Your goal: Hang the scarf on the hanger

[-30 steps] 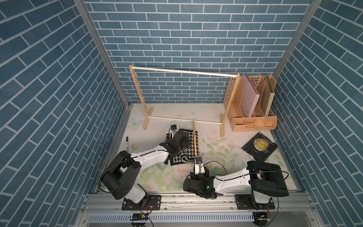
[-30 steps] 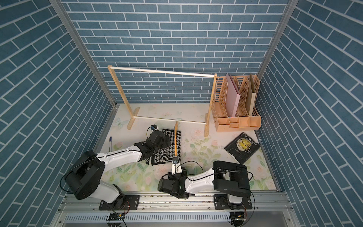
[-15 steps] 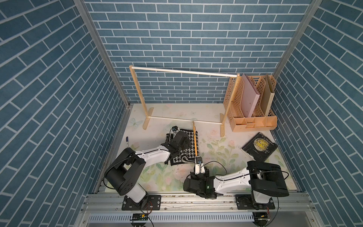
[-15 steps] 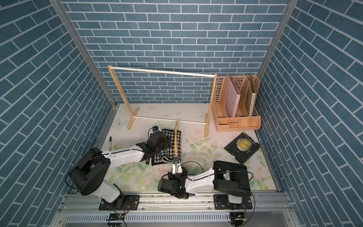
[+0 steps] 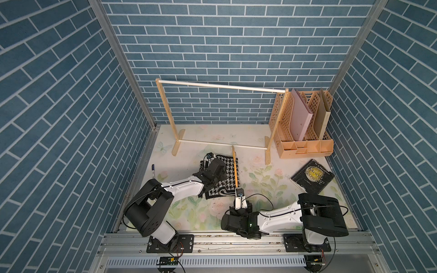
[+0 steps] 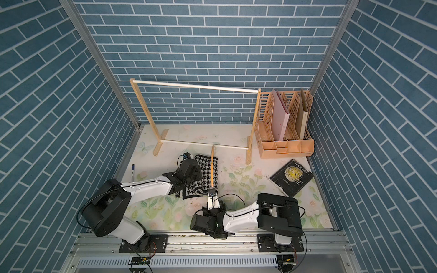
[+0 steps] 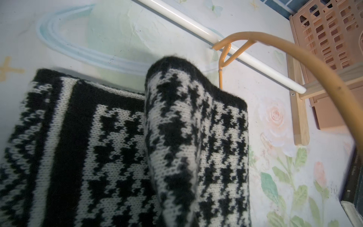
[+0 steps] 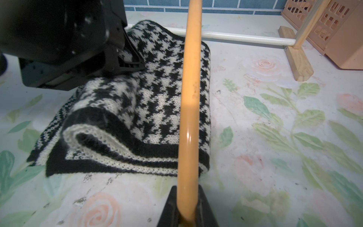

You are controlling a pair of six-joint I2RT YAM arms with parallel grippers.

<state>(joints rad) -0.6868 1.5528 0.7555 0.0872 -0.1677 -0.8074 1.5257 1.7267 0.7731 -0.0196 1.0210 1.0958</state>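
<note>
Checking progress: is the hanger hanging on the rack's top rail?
No, the hanger is held low over the scarf in the right gripper.

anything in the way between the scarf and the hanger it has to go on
Nothing visible does. The left gripper is shut on a raised fold of the scarf. The hanger, clamped in the right gripper, stands right beside that fold, with only open space between them.
</note>
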